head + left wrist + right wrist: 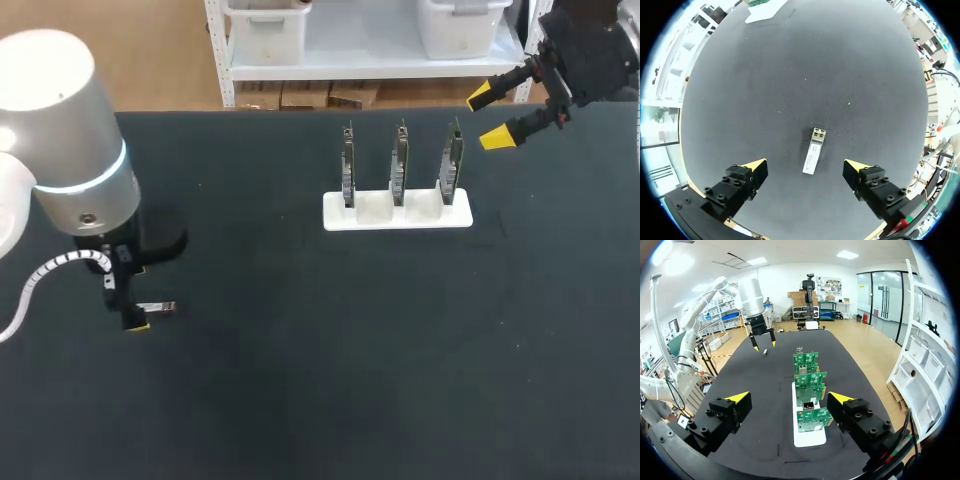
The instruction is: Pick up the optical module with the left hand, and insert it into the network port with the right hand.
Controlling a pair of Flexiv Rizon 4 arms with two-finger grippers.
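The optical module (812,156) lies flat on the worktop (805,75), centred between the wide-open left jaws, its long axis crosswise to their closing line; the right jaws, equally wide, hang well apart.

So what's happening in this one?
The optical module lies flat on the dark table, not yet gripped. The left gripper is over it, with an open finger on either side. The right gripper, also open, hangs near the table's far right, close to the white holder with three upright circuit boards. Nothing has been picked up or inserted yet.
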